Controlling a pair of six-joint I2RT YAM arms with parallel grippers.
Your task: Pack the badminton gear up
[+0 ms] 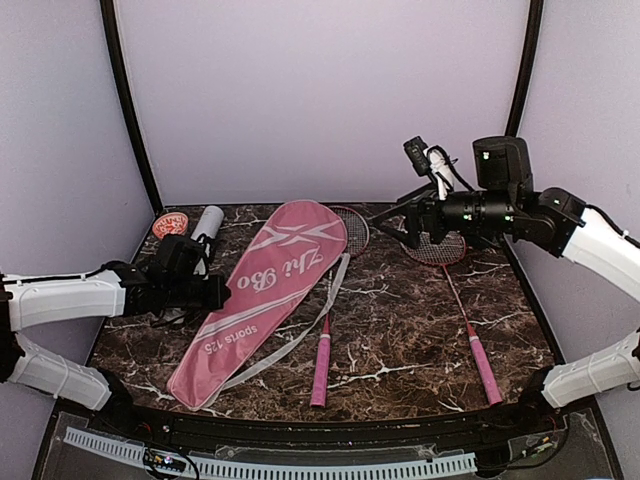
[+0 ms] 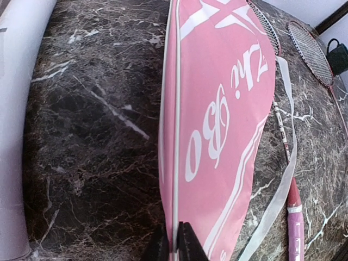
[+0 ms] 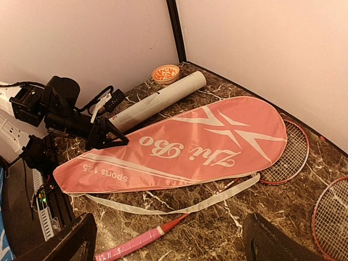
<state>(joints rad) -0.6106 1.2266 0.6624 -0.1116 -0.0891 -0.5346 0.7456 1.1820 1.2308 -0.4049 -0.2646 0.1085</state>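
The long pink bag (image 1: 262,300) lies at left centre of the marble table. My left gripper (image 2: 174,246) is shut on the bag's white-piped left edge (image 1: 222,293), about midway along. One red racket lies partly under the bag, its pink handle (image 1: 322,365) sticking out; the second racket (image 1: 450,270) lies to the right. The white tube (image 1: 207,225) rests at the back left. My right gripper (image 3: 168,250) hovers open above the back right (image 1: 400,222), holding nothing. No shuttlecocks show.
An orange patterned bowl (image 1: 170,224) sits beside the tube's far end. A dark green cup (image 2: 338,54) stands near the racket heads. The bag's white strap (image 3: 179,204) trails over the first racket's shaft. Walls close in the back and both sides.
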